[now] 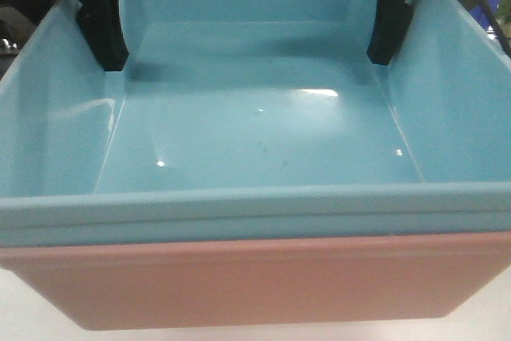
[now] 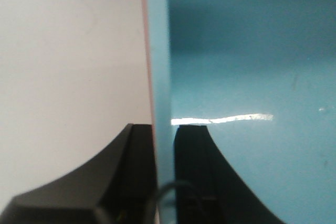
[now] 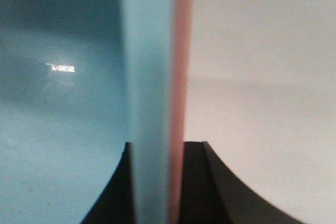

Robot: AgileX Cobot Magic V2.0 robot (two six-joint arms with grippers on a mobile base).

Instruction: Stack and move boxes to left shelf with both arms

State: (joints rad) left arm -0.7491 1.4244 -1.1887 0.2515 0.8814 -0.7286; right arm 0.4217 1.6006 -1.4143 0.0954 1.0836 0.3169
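Filling nearly my whole front view is the blue bin (image 1: pixel 263 141), nested inside the pink bin (image 1: pixel 255 277), so the pink one shows only as a band under the blue rim along the near side. That makes two bins, one stack. White surface (image 1: pixel 16 301) shows at the two near corners, but I cannot tell whether the stack rests on it or hangs just above it.

The pink bin holds the blue one. Inside the blue bin I see its glossy floor with patches of glare and two black inner fingers, one at the far left wall and one at the far right wall.

On my left wrist view, the left gripper (image 2: pixel 164 129) straddles the doubled wall: one finger against the blue inside, the other outside against the thin pink edge, pinched onto it. The right gripper (image 3: pixel 160 148) mirrors this on the right wall, clamped across the blue and pink layers.

The tall blue walls block most of what lies beyond them. Past the far right rim I make out a black cable (image 1: pixel 497 31) and a small dark blue patch I cannot identify.
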